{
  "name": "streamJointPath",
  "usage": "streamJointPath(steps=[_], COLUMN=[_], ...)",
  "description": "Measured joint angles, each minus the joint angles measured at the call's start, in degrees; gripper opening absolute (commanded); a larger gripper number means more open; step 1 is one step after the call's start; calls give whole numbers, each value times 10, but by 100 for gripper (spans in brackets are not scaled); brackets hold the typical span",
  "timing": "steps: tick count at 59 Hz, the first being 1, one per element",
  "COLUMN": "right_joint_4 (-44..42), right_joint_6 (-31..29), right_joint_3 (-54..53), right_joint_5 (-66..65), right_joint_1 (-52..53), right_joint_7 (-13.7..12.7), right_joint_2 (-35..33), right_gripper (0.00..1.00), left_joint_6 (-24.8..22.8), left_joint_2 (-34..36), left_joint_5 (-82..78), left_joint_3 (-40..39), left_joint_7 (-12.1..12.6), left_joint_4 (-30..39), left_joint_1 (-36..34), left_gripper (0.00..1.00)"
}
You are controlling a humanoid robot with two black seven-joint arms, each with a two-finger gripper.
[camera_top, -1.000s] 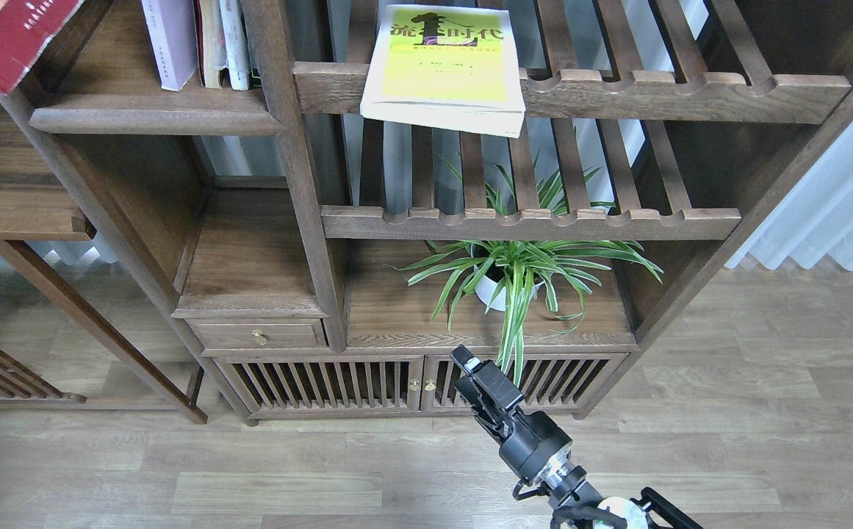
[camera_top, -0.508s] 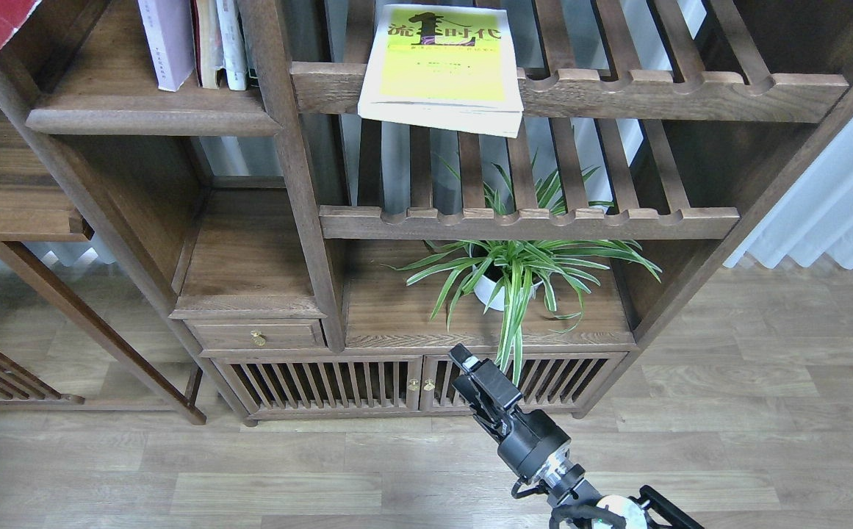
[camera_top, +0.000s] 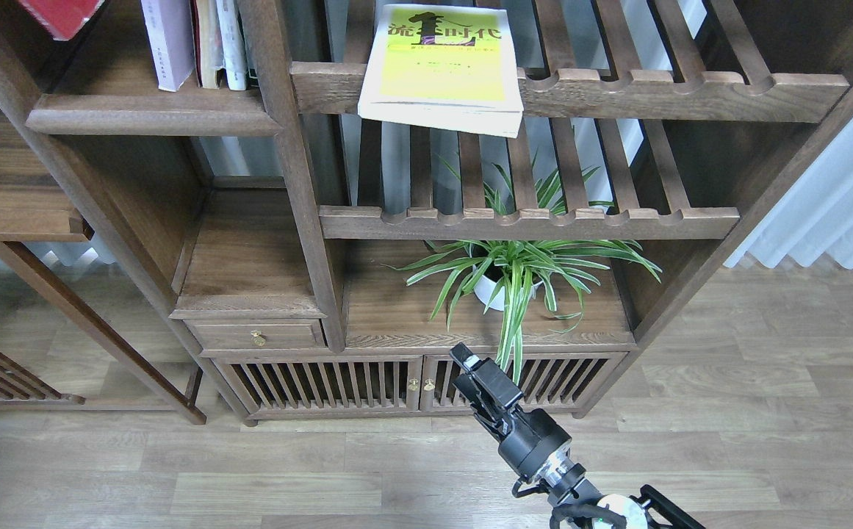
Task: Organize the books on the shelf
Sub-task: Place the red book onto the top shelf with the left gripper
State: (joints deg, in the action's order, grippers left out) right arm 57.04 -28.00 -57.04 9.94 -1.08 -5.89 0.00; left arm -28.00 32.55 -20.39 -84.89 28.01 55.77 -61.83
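You are moving the red book toward the upper-left shelf, while your right gripper (camera_top: pixel 474 373) is showing fingers I cannot tell apart.

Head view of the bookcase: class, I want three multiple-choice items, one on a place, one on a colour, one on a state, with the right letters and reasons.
1. Where does the yellow-green book lie?
A. on the slatted rack
B. on the floor
C. in the drawer

2. What colour is the plant pot?
A. black
B. white
C. red

3. How does the lavender-white book stand on the shelf?
A. flat
B. open
C. upright

Answers:
1 A, it overhangs the rack's front rail.
2 B, white shows under the leaves.
3 C, its spine runs vertically.
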Motion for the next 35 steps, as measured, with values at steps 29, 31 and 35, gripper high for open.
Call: streamJointPath(steps=[29,31,35], right_joint_4=[3,3,3], right_joint_6=[0,0,0], right_joint_3=[2,2,2], right_joint_5=[3,3,3], right_joint_1=[-1,-1,-1], right_joint_7=[0,0,0], right_joint_2=[0,0,0], right_gripper=[99,99,99], left_joint_6=[0,0,0], left_joint_2=[-14,-17,-26], left_joint_5=[-25,-27,-34], left_joint_3=[37,40,44], left_joint_7=[0,0,0], left_joint_4=[-106,-113,-129], left_joint_1=[-80,-84,-91], left_gripper=[0,0,0])
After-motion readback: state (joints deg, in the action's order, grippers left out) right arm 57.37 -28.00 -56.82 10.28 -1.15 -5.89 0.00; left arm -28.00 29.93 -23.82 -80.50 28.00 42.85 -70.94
